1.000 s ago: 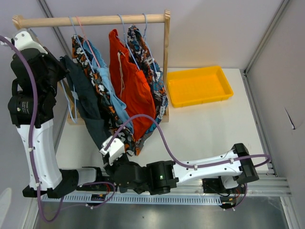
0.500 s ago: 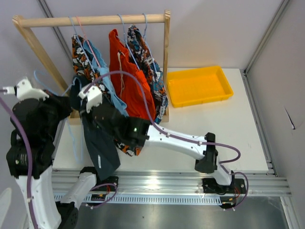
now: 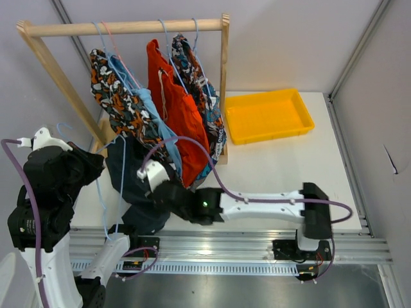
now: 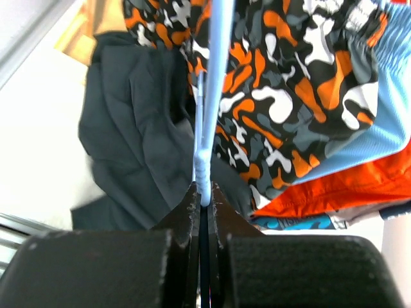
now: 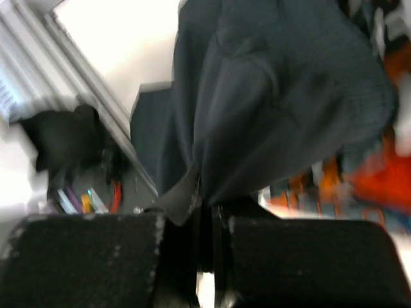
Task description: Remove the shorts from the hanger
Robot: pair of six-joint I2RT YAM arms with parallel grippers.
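Left gripper (image 4: 203, 194) is clamped on the hanger (image 4: 210, 96) to steady it. Right gripper (image 5: 204, 187) pinches the navy shorts (image 5: 276, 102), which hang low beside the rack (image 3: 128, 27), and I judge it is placed to pull them free.

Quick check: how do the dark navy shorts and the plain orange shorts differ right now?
The dark navy fabric shorts are off the wooden rail, drooping low over the table's near left edge; the plain orange drawstring shorts hang from it. The right pincer is shut on the navy pair, beside the light blue hanger that the left pincer clamps; no pincer touches the orange pair. Both are soft, plain-coloured shorts.
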